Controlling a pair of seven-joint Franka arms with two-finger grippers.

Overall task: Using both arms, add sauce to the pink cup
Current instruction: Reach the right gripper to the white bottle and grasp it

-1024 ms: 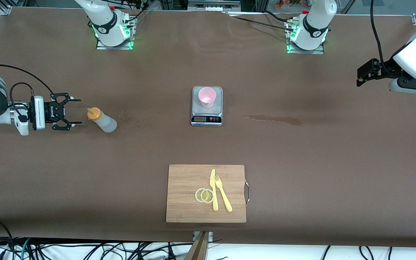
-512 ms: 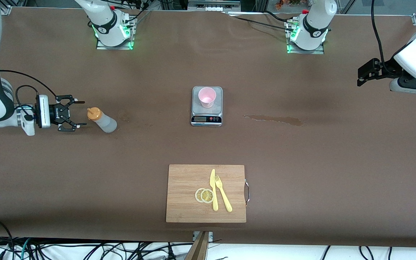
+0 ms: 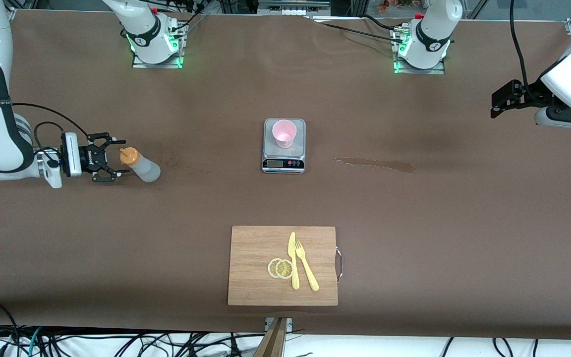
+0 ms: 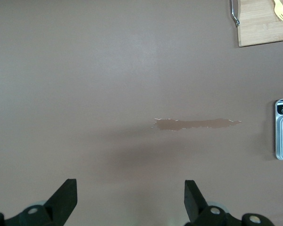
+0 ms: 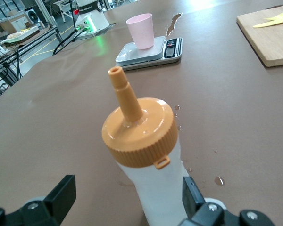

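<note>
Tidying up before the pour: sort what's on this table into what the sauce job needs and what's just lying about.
Needed:
- sauce bottle
- pink cup
- right gripper, open at the bottle's cap
- left gripper, waiting

Lying about:
- scale under the cup
- cutting board
- knife
- fork
- lemon slices

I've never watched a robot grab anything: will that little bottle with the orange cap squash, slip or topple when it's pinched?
The sauce bottle has translucent walls, so it looks soft and will probably give under a pinch. It stands upright, tall and narrow, with the cap as wide as the body, so a sideways nudge might tip it. Droplets on the table beside it hint it could be slippery.
</note>
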